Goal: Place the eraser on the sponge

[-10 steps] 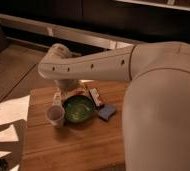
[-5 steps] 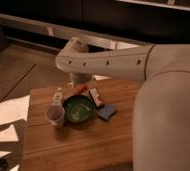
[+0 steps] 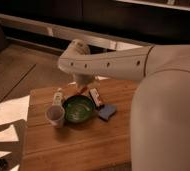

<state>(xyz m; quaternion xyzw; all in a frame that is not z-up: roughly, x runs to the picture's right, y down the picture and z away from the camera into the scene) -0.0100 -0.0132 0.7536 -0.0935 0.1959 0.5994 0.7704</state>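
The eraser [image 3: 95,96], a small dark block with a white face and a reddish edge, lies on the wooden table [image 3: 78,145] just right of the green bowl [image 3: 78,109]. Beside it, toward the front right, the flat blue-purple sponge [image 3: 107,112] rests on the wood, and the two sit close together. My white arm reaches in from the right over the table's far edge. The gripper [image 3: 83,81] hangs below the wrist at the far edge, just behind the bowl and left of the eraser.
A white cup [image 3: 55,115] stands left of the bowl, with a small bottle [image 3: 58,96] behind it. An orange-red elongated item [image 3: 82,90] lies behind the bowl under the gripper. Bright patches of light lie on the floor off the table's left. My arm's bulk covers the right side.
The arm's wrist end has swung rightward along the table's far edge, from above the cup and bottle to behind the bowl. The objects on the table have stayed put.
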